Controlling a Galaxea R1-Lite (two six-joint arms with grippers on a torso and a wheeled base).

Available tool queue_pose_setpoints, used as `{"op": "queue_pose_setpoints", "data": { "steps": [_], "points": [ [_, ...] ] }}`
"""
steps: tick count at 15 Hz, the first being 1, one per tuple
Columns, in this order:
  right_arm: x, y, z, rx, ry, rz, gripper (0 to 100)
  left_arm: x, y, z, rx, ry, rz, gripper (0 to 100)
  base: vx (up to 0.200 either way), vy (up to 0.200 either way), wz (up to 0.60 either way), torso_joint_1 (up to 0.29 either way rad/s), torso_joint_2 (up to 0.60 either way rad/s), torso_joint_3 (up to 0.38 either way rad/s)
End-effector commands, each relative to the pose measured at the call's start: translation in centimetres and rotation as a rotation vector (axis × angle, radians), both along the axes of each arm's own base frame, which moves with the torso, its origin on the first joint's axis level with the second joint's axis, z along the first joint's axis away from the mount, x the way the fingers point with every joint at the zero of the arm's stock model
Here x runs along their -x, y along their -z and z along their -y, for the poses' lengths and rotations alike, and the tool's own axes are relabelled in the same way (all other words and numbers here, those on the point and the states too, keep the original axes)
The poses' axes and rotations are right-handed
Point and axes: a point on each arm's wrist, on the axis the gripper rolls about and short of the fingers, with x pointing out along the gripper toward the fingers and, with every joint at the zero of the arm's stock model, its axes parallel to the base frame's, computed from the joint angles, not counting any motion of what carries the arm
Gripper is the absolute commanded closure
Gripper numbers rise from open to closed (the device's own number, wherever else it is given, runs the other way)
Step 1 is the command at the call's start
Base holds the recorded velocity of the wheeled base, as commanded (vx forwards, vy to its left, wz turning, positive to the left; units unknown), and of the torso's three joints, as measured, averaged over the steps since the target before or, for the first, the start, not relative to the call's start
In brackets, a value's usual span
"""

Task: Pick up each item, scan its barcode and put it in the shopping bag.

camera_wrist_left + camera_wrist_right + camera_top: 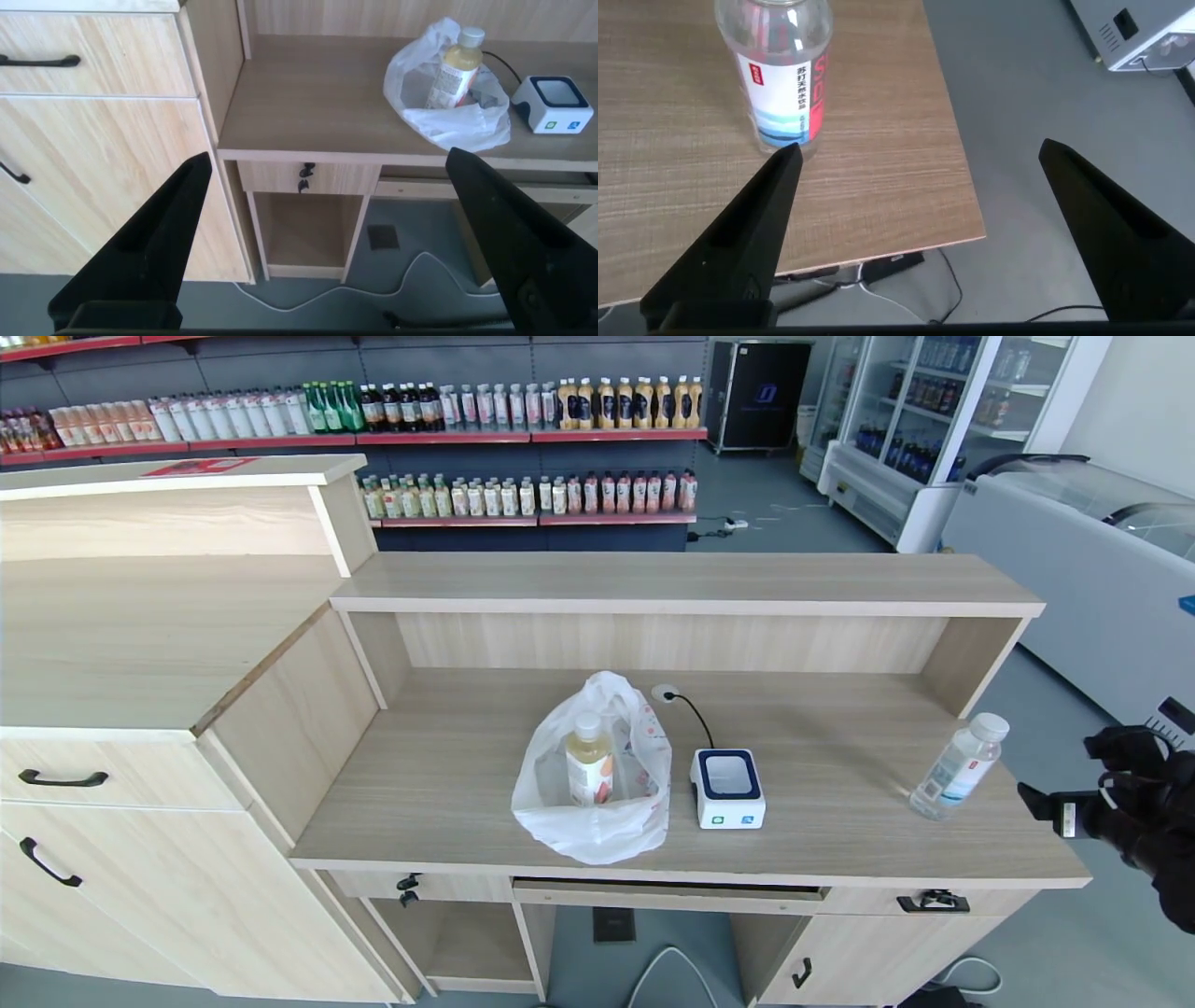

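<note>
The left tool (329,161) is held out in front of the cabinet, higher than the tabletop (840,737), its fingers spread wide with nothing between them. The right tool (920,154) sits off the right end of the tabletop, also wide open and empty, facing the water bottle (960,767) but apart from it. That bottle, clear with a white cap and a printed label, stands upright near the front right corner.

Further in, around the middle of the tabletop, the white barcode scanner (727,788) lies with its dark-framed window facing up. Just to its left is the shopping bag (560,803) of thin white plastic, its mouth open. A bottle of pale drink (589,761) stands upright inside the bag. A black cable (695,714) runs from the scanner back to a round port in the tabletop.

Beyond the counter, red shelves (523,434) carry rows of drink bottles.
</note>
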Motion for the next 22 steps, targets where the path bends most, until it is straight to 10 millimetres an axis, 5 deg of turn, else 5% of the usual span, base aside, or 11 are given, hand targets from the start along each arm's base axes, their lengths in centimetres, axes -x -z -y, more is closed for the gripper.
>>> {"op": "queue_pose_setpoints", "data": {
  "steps": [1, 22],
  "points": [
    [-1.4, 2.3, 0.0, -0.01, -0.019, -0.021, 0, 0.0, 0.0, 0.0, 0.0, 0.0, -0.002, 0, 0.0, 0.0, 0.0, 0.0, 0.0, 0.0],
    [-10.9, 7.8, -4.1, 0.031, -0.2, 0.065, 0, 0.0, 0.0, 0.0, 0.0, 0.0, 0.0, 0, 0.0, 0.0, 0.0, 0.0, 0.0, 0.0]
  ]
}}
